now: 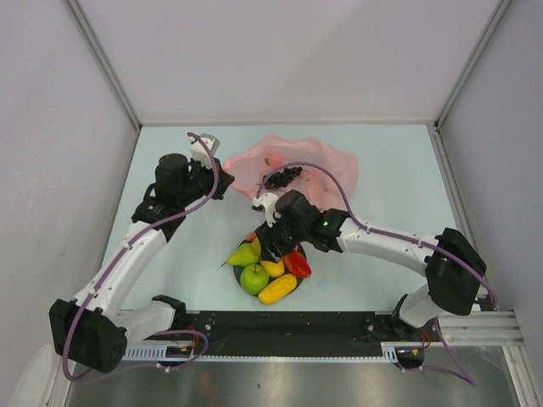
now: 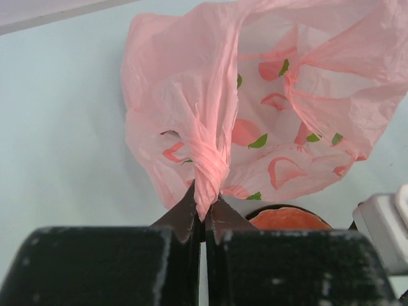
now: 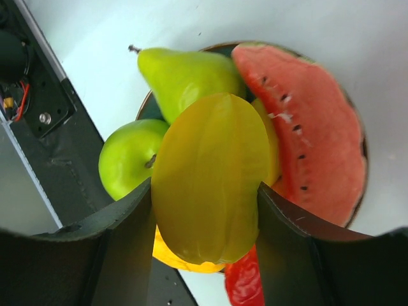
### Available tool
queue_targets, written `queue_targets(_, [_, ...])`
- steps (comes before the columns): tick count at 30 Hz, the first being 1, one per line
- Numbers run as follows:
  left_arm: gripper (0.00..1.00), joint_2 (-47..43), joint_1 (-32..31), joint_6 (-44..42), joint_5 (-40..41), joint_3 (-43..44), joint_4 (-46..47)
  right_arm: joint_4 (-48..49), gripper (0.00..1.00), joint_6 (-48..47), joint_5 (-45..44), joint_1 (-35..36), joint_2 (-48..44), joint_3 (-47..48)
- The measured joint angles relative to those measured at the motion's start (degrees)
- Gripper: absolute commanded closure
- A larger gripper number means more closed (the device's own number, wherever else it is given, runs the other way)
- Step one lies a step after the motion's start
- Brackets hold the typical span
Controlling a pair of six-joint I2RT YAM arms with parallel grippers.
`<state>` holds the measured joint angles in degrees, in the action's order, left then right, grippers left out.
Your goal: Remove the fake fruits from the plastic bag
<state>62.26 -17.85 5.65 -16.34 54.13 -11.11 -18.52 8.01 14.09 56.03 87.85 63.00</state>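
My left gripper (image 2: 204,207) is shut on a twisted handle of the pink plastic bag (image 2: 255,95), which lies at the back of the table (image 1: 322,165). Dark purple grapes (image 1: 280,176) sit at the bag's mouth. My right gripper (image 3: 204,210) is shut on a yellow-green ribbed fruit (image 3: 210,178) and holds it just above the dark plate (image 3: 145,108). On the plate lie a green pear (image 3: 185,73), a green apple (image 3: 127,156), a watermelon slice (image 3: 306,127), a red piece (image 3: 245,284) and an orange-yellow piece (image 3: 172,255).
The plate (image 1: 240,282) stands near the table's front edge, just ahead of the black base rail (image 1: 339,331). White walls enclose the table on the left, back and right.
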Motion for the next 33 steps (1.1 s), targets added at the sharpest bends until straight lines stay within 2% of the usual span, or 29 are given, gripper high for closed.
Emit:
queue_targets(1, [0.98,0.0,0.0,0.0,-0.2,-0.3,0.0,0.1,0.65,0.2,-0.4,0.6,0.0,-0.3])
queue_targets(8, [0.98,-0.1,0.0,0.5,-0.9,-2.2,0.9,0.2,0.26,1.4,-1.8,3.1,0.0,-2.6])
queue_targets(14, [0.97,-0.1,0.0,1.0,-1.4,-2.5,1.8,0.3,0.18,1.6,-3.1,3.1,-0.1,-3.0])
queue_targets(21, [0.97,-0.1,0.0,1.6,-2.2,-2.5,2.4,0.4,0.18,1.7,-2.6,2.7,-1.0,-3.0])
queue_targets(24, [0.97,0.0,0.0,1.9,-2.4,-2.5,2.7,-0.8,0.21,1.2,-1.5,1.3,-1.4,-1.6])
queue_targets(25, [0.97,0.0,0.0,1.9,-2.5,-2.5,2.8,-1.4,0.23,0.9,-1.3,0.3,-1.4,-0.6])
queue_targets(29, [0.97,0.0,0.0,2.1,-2.8,-2.5,2.9,-1.7,0.42,-0.8,-2.7,-7.6,-1.4,6.7])
queue_targets(33, [0.98,0.0,0.0,2.9,-3.6,-2.7,2.9,2.5,0.49,-2.4,-5.9,-14.6,-1.2,10.8])
